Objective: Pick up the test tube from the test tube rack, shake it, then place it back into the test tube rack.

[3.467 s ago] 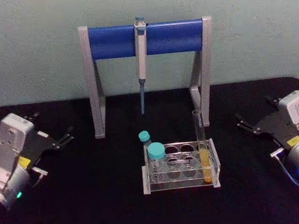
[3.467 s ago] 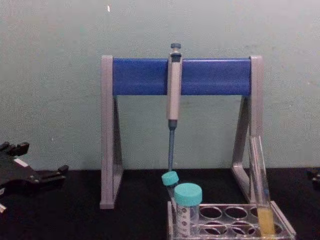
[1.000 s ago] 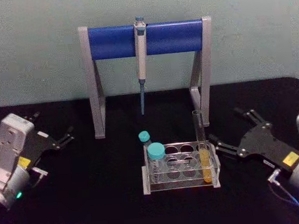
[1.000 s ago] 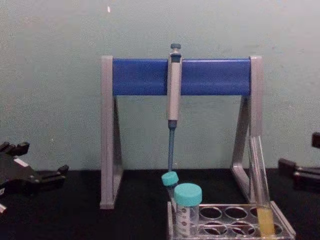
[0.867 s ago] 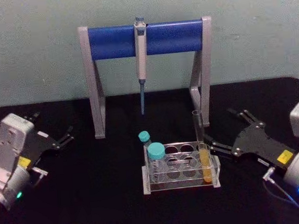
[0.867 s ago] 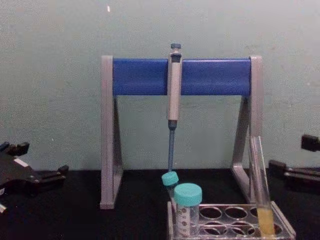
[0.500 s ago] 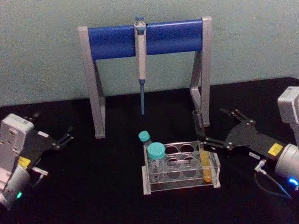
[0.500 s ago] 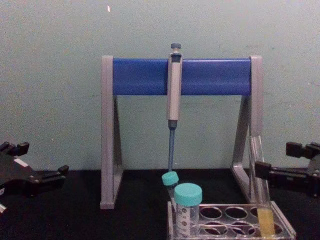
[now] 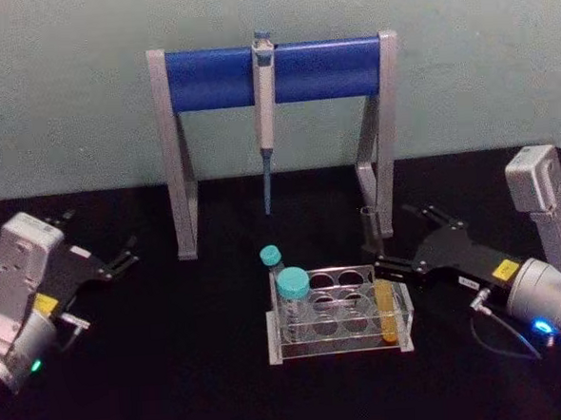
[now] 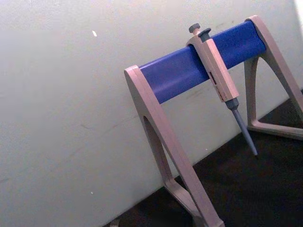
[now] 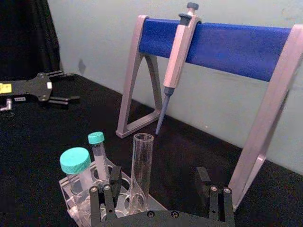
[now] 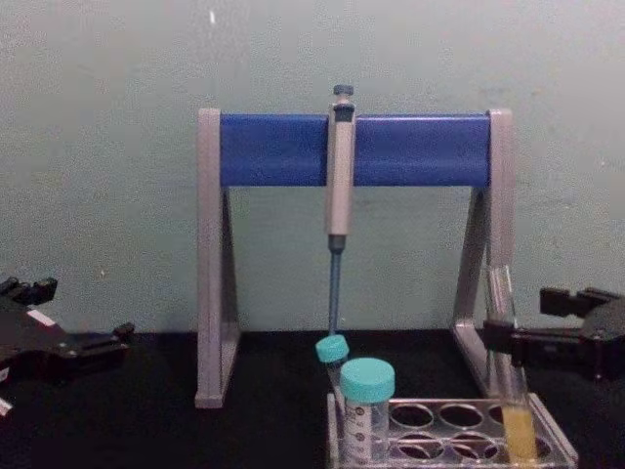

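Observation:
The test tube (image 9: 389,318) is a long clear glass tube with yellow liquid at its bottom. It stands upright in the right end of the clear test tube rack (image 9: 273,327). My right gripper (image 9: 392,237) is open and reaches in from the right, its fingers straddling the tube's upper half. In the right wrist view the test tube (image 11: 142,165) stands between the fingers, close to one finger (image 11: 115,177) with a gap to the other. From the chest view the right gripper (image 12: 518,320) is level with the test tube (image 12: 501,293) above the rack (image 12: 459,438). My left gripper (image 9: 121,256) rests open at the far left.
Two teal-capped tubes (image 9: 293,285) stand at the rack's left end. Behind the rack is a grey-and-blue stand (image 9: 215,78) with a pipette (image 9: 265,106) hanging from its bar; the stand's right leg (image 9: 383,180) is just behind the tube. The table is black.
My right gripper has swung in from the right and risen, and its open fingers now straddle the test tube. The tube, rack and left arm have not moved.

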